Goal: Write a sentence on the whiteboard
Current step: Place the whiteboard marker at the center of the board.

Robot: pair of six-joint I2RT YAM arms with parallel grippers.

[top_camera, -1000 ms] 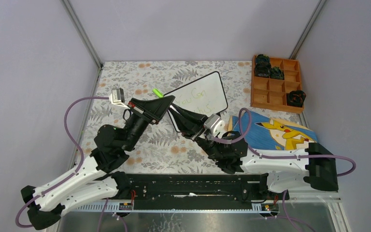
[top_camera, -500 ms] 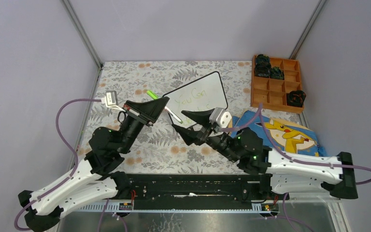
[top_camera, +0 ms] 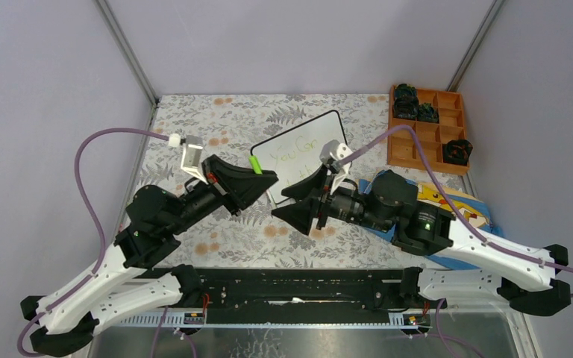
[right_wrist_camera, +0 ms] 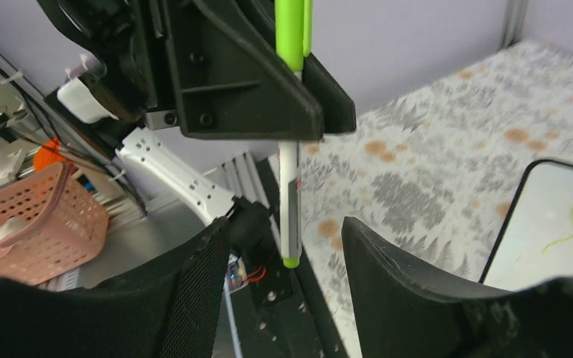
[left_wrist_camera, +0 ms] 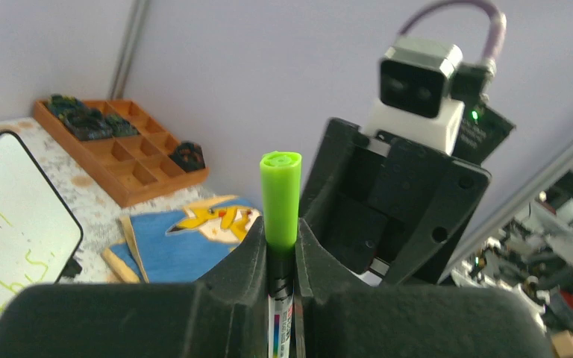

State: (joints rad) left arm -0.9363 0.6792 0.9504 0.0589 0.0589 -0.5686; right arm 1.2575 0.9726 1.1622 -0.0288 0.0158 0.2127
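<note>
Top external view: the whiteboard (top_camera: 307,142) lies tilted on the floral-patterned bench (top_camera: 194,119), a little to the far side of its middle. On it is the sentence (top_camera: 296,155) in thin green handwriting. The top line reads "You Can". The second line is partly hidden behind the right arm.

The left tool (top_camera: 267,177) is raised just left of the board and grips a green-capped marker (top_camera: 254,164). The right tool (top_camera: 287,203) faces it from just beside, at the board's near edge, with its fingers spread wide and holding nothing.

In the left wrist view, the marker (left_wrist_camera: 280,201) stands clamped between the two fingers (left_wrist_camera: 242,250), green cap uppermost.

In the right wrist view, the marker's white barrel hangs below the left tool (right_wrist_camera: 298,112). It lines up with the gap between the right tool's parted fingers (right_wrist_camera: 186,298) without touching them.

At the far right corner sits a wooden compartment tray (top_camera: 427,130) with dark objects in some cells. A blue cloth with a Pikachu picture (top_camera: 455,205) lies near it, partly under the right arm.
</note>
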